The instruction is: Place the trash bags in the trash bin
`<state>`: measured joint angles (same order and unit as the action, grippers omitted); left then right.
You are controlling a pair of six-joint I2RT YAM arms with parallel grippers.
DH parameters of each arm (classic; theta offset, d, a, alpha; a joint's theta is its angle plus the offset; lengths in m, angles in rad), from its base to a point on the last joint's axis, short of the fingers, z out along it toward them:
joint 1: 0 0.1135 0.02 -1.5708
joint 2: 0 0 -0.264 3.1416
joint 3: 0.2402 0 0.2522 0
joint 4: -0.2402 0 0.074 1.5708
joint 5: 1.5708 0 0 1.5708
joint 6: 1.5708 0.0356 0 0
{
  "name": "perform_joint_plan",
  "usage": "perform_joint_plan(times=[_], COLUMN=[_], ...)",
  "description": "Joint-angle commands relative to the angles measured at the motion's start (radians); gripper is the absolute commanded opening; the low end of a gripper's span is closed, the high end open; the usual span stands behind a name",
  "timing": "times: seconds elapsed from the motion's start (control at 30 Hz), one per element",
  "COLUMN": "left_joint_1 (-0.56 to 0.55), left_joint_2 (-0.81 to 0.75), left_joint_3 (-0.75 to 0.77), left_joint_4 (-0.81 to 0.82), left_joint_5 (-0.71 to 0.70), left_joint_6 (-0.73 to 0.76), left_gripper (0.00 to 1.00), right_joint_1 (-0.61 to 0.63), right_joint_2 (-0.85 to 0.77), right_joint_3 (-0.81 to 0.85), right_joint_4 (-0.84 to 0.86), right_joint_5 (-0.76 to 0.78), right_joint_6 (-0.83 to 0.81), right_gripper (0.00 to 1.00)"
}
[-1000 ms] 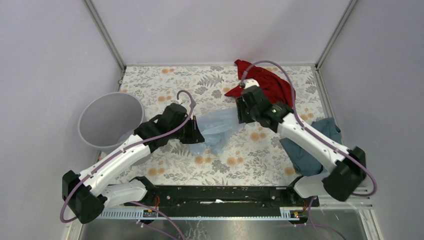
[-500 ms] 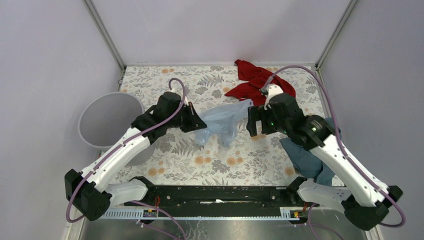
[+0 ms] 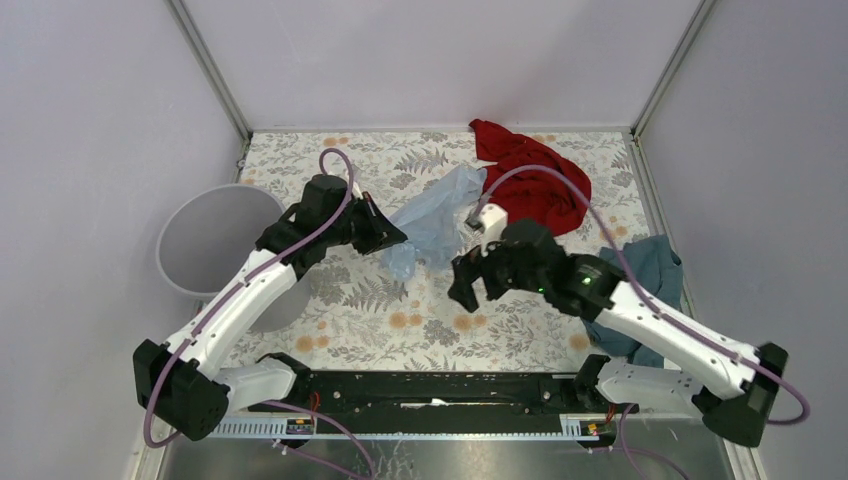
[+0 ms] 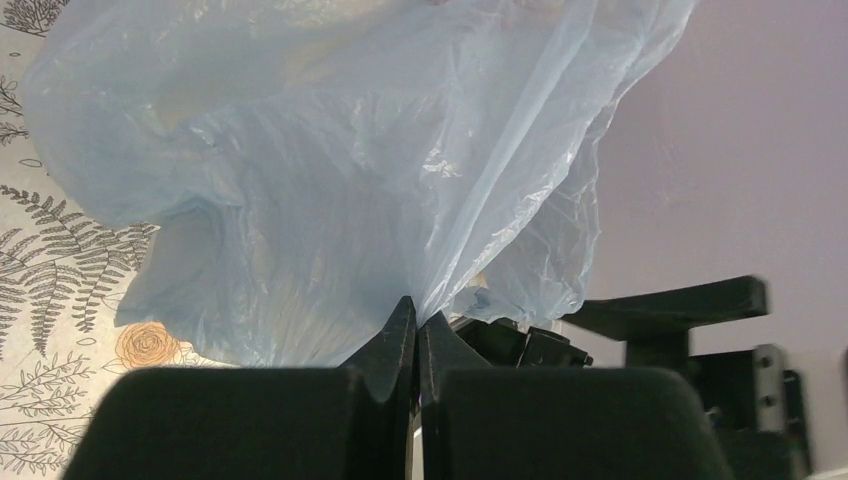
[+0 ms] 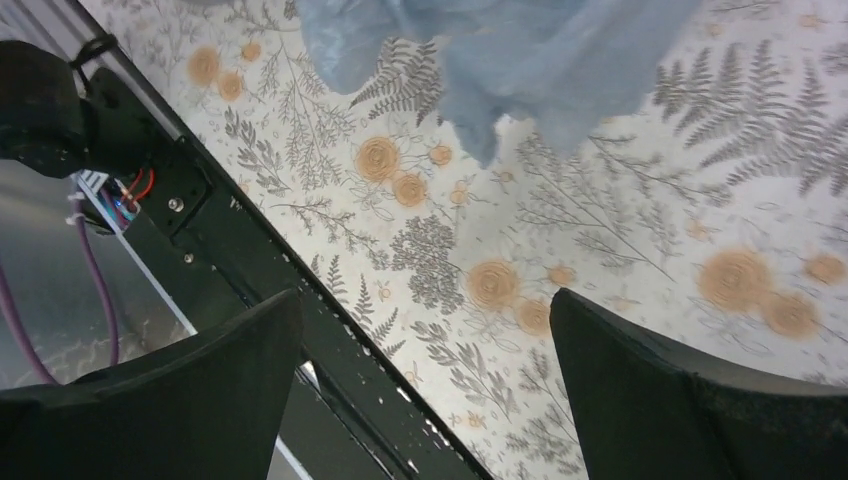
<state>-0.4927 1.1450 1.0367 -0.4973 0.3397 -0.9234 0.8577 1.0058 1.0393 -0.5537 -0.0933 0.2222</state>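
The pale-blue trash bag (image 3: pixel 435 220) hangs crumpled above the middle of the floral table, one edge pinched in my left gripper (image 3: pixel 395 238). In the left wrist view the jaws (image 4: pixel 415 312) are shut on a thin fold of the bag (image 4: pixel 330 170), which billows up in front of them. My right gripper (image 3: pixel 468 285) hovers just in front of the bag, open wide and holding nothing; its wrist view shows only tabletop between the fingers (image 5: pixel 425 300), and the bag's lower edge (image 5: pixel 540 50) lies beyond them. The grey trash bin (image 3: pixel 210 232) stands at the left, mouth up, behind the left arm.
A red cloth (image 3: pixel 530 175) lies at the back right. A dark teal cloth (image 3: pixel 640 270) lies at the right edge, partly under the right arm. The black base rail (image 3: pixel 430 385) runs along the near edge. Enclosure walls close in at the left, back and right.
My right gripper opened, let go of the bag and swung forward and left to the near side of it. My left gripper drew the bag slightly back and up.
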Motion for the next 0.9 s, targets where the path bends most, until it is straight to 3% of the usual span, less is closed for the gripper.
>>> perform_joint_plan(times=[0.0,0.13,0.27,0.37,0.6,0.63,0.77,0.87], left_joint_1=[0.014,0.016,0.016,0.016,0.016,0.016,0.016,0.017], left_joint_2=[0.005,-0.012,-0.020,-0.029,-0.054,-0.055,-0.059,-0.055], left_joint_3=[0.029,0.010,-0.017,-0.029,-0.034,-0.032,-0.027,0.003], left_joint_4=[0.058,0.074,0.097,0.107,0.086,0.084,0.068,-0.007], left_joint_5=[0.063,0.075,0.100,0.108,0.098,0.099,0.092,0.011], left_joint_6=[-0.019,-0.031,-0.051,-0.060,-0.053,-0.052,-0.035,0.036], left_gripper=[0.00,0.00,0.00,0.00,0.00,0.00,0.00,0.00], right_joint_1=[0.113,0.116,0.119,0.119,0.119,0.119,0.119,0.119], right_joint_2=[0.065,0.100,0.123,0.145,0.164,0.165,0.166,0.122], right_joint_3=[-0.066,-0.154,-0.211,-0.215,-0.201,-0.203,-0.174,-0.150], right_joint_4=[0.255,0.412,0.590,0.655,0.661,0.667,0.621,0.491], right_joint_5=[0.255,0.337,0.276,0.273,0.403,0.408,0.387,0.407], right_joint_6=[0.072,0.100,0.112,0.117,0.136,0.136,0.126,0.104], right_gripper=[0.98,0.93,0.69,0.60,0.51,0.48,0.18,0.09])
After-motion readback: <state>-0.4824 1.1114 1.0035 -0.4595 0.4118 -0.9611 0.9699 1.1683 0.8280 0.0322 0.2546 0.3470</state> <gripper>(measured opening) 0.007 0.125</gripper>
